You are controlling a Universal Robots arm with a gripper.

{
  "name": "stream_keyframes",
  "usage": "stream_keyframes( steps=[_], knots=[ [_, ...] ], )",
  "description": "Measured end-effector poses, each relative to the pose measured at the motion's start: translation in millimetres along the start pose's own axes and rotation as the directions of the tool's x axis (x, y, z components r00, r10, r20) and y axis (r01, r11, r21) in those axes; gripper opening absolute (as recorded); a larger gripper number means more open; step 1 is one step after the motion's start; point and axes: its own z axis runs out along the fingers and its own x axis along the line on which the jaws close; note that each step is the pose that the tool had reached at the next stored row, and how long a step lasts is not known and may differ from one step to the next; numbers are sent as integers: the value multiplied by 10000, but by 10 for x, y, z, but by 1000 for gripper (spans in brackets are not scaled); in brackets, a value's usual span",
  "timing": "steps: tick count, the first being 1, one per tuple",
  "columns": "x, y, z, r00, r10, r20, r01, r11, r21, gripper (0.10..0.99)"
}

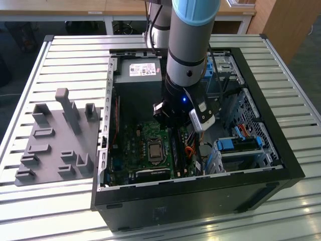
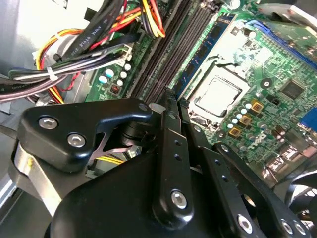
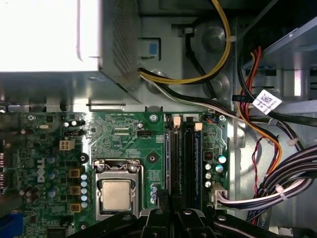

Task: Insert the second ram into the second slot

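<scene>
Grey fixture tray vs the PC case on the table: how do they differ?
The tray is grey, low and flat with upright posts; the case is black, a deep open box. The case holds a motherboard; the tray does not. The arm reaches into the case, not over the tray. Both sit on the slatted table.

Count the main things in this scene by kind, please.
Open computer case: 1
Grey holder block: 1
Robot arm: 1
Slatted table: 1
Total: 4
</scene>
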Motion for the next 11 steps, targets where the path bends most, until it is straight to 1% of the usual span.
stream_keyframes(
  steps=[5,11],
  knots=[
    [-5,0,15,10000,1,0,-1,10000,0,137],
    [-7,-1,66,10000,6,0,-6,10000,0,137]
  ],
)
